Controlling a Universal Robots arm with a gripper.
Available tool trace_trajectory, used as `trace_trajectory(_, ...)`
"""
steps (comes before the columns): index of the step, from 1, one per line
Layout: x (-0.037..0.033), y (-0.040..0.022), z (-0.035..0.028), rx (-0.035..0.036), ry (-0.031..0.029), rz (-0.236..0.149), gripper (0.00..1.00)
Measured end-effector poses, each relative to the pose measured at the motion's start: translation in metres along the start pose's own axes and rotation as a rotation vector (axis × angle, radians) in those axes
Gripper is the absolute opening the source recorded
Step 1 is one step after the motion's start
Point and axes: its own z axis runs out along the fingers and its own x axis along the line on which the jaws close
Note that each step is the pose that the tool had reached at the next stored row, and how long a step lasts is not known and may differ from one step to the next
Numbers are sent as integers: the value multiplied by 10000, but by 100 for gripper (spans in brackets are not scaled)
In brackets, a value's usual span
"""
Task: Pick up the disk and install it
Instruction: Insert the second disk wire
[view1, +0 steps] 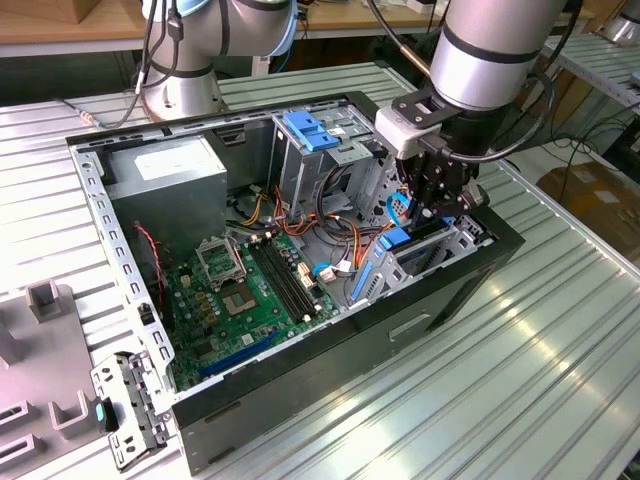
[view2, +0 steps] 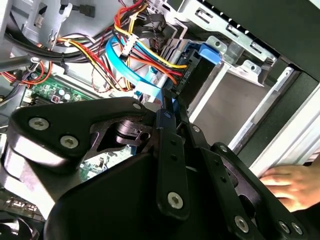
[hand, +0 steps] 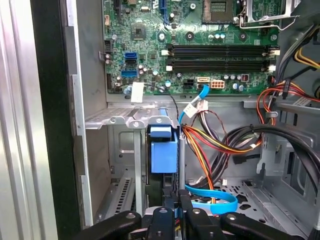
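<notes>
Inside open grey-metal computer case (view1: 95, 195), at exterior view's right end: black gripper (view1: 432, 205) with fingers pressed together on black disk with light-blue rails (hand: 163, 150), standing on edge in silver drive bay (hand: 117, 120). Green motherboard (view1: 255, 290) lies beside bay. Person's hand (view2: 290, 185) is by ribbed worktop.

You get bright, even overhead light. Glare streaks the ribbed metal worktop (view1: 520, 330) at the exterior view's right, and the arm's silver sleeve (view1: 490, 60) shines. The computer case (view1: 330, 360) keeps its near wall in shadow. In the second wrist view the black gripper (view2: 167, 130) looms close and soft.
</notes>
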Motion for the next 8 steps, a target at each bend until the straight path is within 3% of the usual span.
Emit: trace_trajectory(8,31,-8,15,0,-2,2,16)
